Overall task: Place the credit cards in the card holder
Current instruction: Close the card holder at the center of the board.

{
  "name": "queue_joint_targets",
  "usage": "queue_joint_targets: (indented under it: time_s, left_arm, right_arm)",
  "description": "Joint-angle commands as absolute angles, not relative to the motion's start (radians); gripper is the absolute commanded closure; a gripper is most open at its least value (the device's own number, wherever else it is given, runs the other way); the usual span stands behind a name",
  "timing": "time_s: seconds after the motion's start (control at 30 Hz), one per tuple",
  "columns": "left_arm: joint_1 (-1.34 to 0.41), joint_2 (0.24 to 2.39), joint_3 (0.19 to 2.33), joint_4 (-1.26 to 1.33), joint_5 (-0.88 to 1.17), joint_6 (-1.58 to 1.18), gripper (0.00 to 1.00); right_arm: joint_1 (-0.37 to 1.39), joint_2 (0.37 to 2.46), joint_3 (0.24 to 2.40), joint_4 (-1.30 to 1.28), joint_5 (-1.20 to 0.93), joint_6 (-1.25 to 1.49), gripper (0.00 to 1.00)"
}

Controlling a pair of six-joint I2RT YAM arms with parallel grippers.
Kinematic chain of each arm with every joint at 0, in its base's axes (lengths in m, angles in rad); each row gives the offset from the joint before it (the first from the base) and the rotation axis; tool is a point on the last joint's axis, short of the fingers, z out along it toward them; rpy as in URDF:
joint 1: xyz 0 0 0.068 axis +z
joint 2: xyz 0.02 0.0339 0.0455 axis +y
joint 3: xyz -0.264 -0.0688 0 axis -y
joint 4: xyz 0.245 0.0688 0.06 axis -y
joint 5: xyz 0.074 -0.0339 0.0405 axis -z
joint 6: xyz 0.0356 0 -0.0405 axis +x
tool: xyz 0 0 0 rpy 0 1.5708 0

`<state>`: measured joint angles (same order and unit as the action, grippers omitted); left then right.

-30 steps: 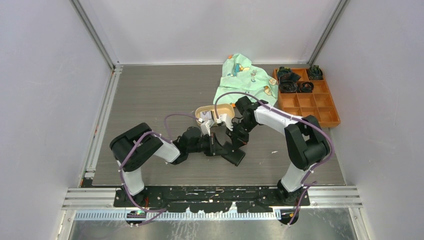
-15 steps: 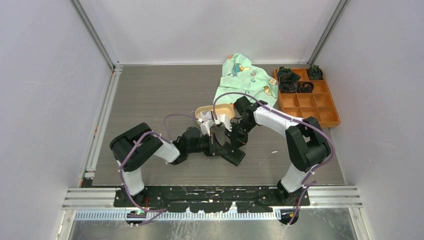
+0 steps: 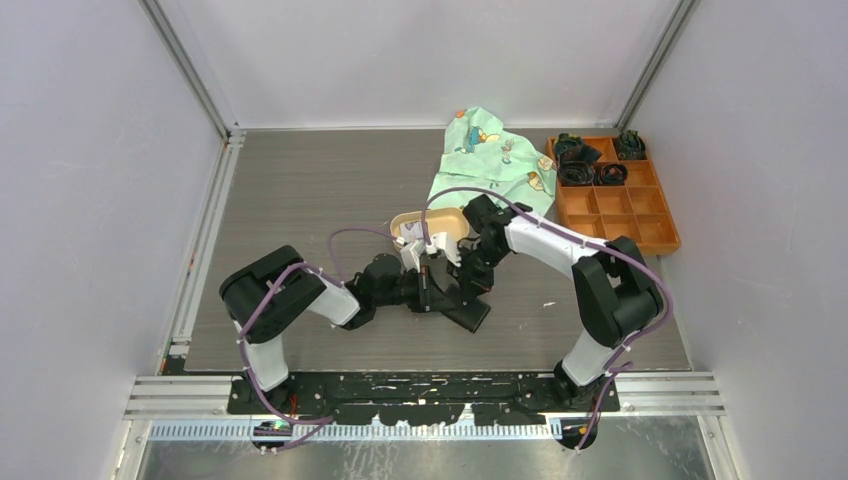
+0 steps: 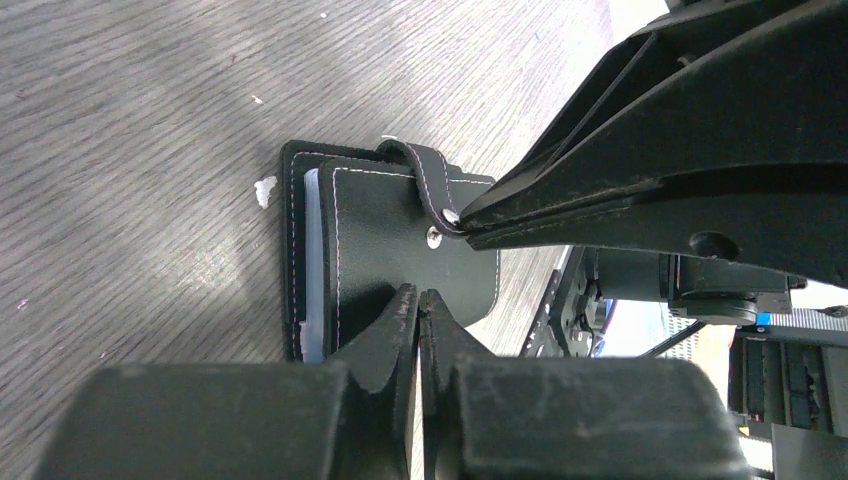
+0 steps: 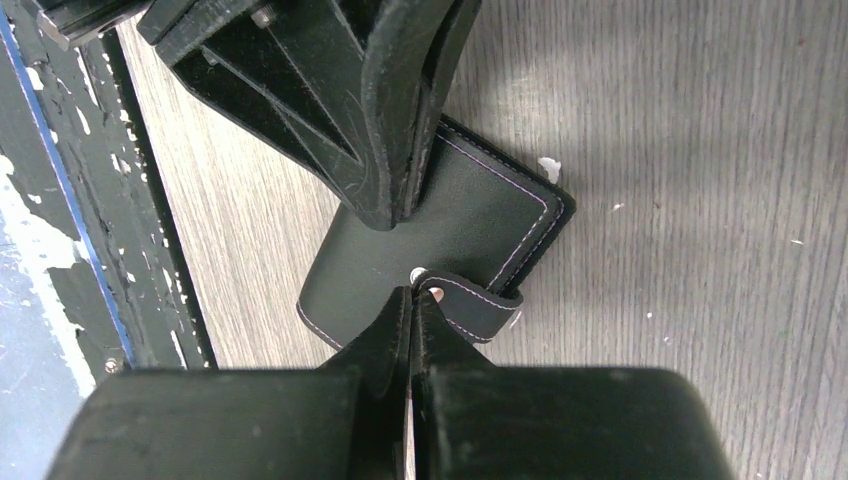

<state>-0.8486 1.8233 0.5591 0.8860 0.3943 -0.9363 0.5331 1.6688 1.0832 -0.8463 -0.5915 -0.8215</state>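
Observation:
The card holder point(image 3: 471, 314), a black stitched wallet, lies folded on the table in front of the arms. The pale edge of the credit cards point(image 4: 311, 262) shows between its leaves point(image 4: 395, 235). Its snap tab point(image 4: 424, 177) curls over the top cover. My left gripper point(image 4: 420, 296) is shut, with its tips resting on the cover's near edge and nothing between them. My right gripper point(image 5: 413, 294) is also shut, and its tips touch the end of the tab point(image 5: 472, 307) at the metal snap on the card holder point(image 5: 460, 215). From above, both grippers meet over the wallet, left point(image 3: 438, 293) and right point(image 3: 468, 280).
A tan oval tray point(image 3: 404, 217) stands just behind the grippers. Green patterned cloth point(image 3: 490, 158) lies at the back. An orange compartment box point(image 3: 628, 208) with dark items sits at the back right. The arm-base rail runs along the near edge.
The right arm has shifted slightly left, towards the wallet. The left arm and the wallet have stayed put.

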Motion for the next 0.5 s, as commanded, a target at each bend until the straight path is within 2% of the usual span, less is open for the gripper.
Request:
queue_joint_targets:
  time_s: [0.0,0.47]
  left_arm:
    - [-0.845,1.829,0.557,0.945,0.406,-0.934,0.96]
    - [-0.845,1.832,0.554,0.956,0.410,-0.937,0.96]
  right_arm:
    - [0.552,1.663,1.088,-0.862,-0.599,-0.844,0.99]
    - [0.587,1.682,1.092,-0.898,-0.592,-0.876,0.99]
